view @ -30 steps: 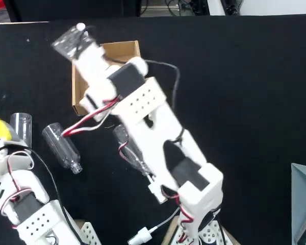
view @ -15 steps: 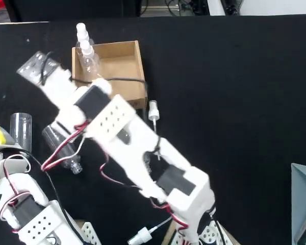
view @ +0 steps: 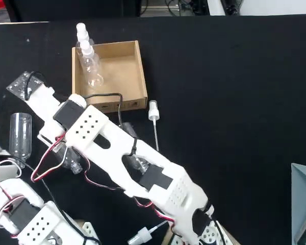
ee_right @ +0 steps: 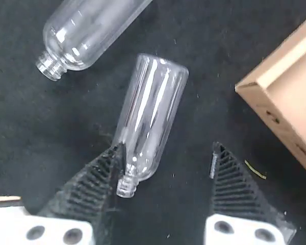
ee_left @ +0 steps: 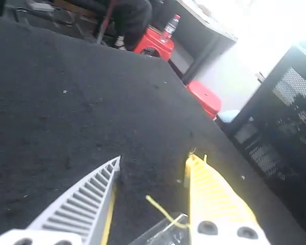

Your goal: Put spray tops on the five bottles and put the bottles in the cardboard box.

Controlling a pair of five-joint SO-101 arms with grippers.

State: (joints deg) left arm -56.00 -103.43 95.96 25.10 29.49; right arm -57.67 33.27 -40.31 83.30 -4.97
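A matte black cloth table (view: 245, 76) carries a square, open-topped cardboard box (view: 127, 76) toward its far left. Two clear capped bottles sit inside. The right gripper (ee_right: 168, 150), its ribbed black jaws partly open, is low over a smooth, uncapped cylindrical bottle (ee_right: 150, 115) lying near the box's corner, neck by one jaw. The left gripper (ee_left: 154, 161), with toothed grey and yellow jaws parted, faces bare cloth. A white spray top (view: 153, 110) lies off the box's near corner, with open cloth beyond.
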